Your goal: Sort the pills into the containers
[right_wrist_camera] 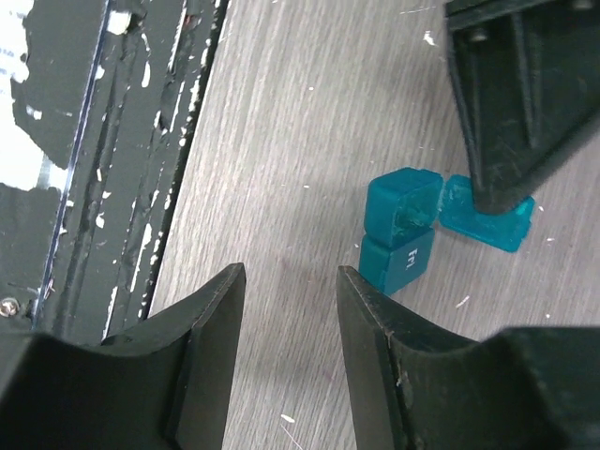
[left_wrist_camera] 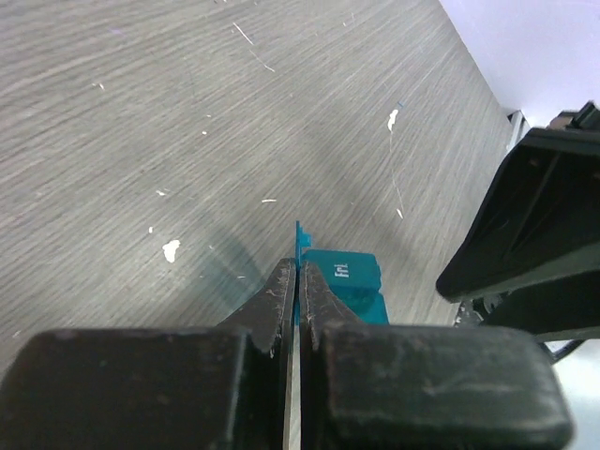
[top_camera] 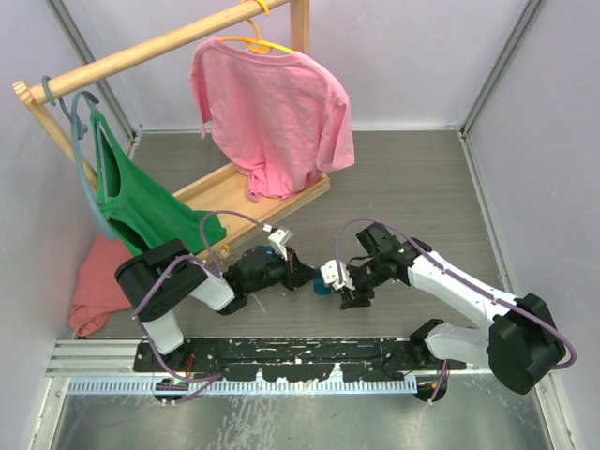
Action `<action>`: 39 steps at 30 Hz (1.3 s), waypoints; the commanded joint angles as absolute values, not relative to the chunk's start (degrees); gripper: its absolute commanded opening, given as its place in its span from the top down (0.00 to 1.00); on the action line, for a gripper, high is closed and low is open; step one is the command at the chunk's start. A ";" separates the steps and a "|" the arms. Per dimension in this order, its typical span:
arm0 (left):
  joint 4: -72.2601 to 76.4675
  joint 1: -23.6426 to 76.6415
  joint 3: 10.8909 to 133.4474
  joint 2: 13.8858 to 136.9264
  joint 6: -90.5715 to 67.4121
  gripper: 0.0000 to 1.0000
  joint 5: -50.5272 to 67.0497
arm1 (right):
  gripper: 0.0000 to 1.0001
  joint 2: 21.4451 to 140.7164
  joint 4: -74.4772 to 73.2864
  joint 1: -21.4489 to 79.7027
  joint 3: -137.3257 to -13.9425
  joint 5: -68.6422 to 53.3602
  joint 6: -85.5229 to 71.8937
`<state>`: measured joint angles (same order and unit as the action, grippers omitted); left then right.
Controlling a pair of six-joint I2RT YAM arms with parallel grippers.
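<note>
Left end effector (left_wrist_camera: 298, 281) clamps teal container (left_wrist_camera: 349, 274) edge; compartments hidden.

Pink shirt (top_camera: 272, 112) and green top (top_camera: 141, 202) hang on a wooden rack (top_camera: 141, 52), perhaps a salmon cloth (top_camera: 94, 286) beneath.

Grey wood-grain laminate tabletop (top_camera: 422, 178), white-flecked; bearing: light wooden clothes-rack base (top_camera: 214, 186), far left; crumpled salmon-pink cloth (top_camera: 96, 277), left edge; small teal-blue rectangular plastic box (right_wrist_camera: 398, 248), near centre.

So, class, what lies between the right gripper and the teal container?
Only bare tabletop separates the right gripper from the teal container, as the right wrist view shows.
</note>
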<state>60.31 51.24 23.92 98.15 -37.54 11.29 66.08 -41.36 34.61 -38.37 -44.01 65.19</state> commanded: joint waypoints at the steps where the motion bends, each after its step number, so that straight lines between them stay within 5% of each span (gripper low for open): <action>1: 81.23 50.96 21.00 101.32 -30.53 1.00 7.92 | 0.50 65.08 -38.06 31.89 -41.74 -48.15 59.07; 11: 82.00 50.96 23.08 101.68 -22.47 1.00 9.76 | 0.60 68.32 -23.65 22.70 -43.42 -47.44 30.89; 24: 82.00 50.58 24.56 103.60 -19.43 1.00 8.57 | 0.85 82.23 -24.05 22.85 -47.65 -48.91 21.47; 36: 82.00 49.93 25.66 106.35 -22.96 1.00 7.31 | 0.78 88.40 -21.84 22.92 -49.14 -47.10 16.31; 39: 82.00 49.93 25.38 106.19 -23.33 1.00 7.08 | 0.61 86.48 -21.34 22.79 -48.95 -43.98 16.53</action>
<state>77.30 50.24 24.34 106.19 -23.16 8.49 89.10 -23.66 22.65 -46.74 -46.92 17.32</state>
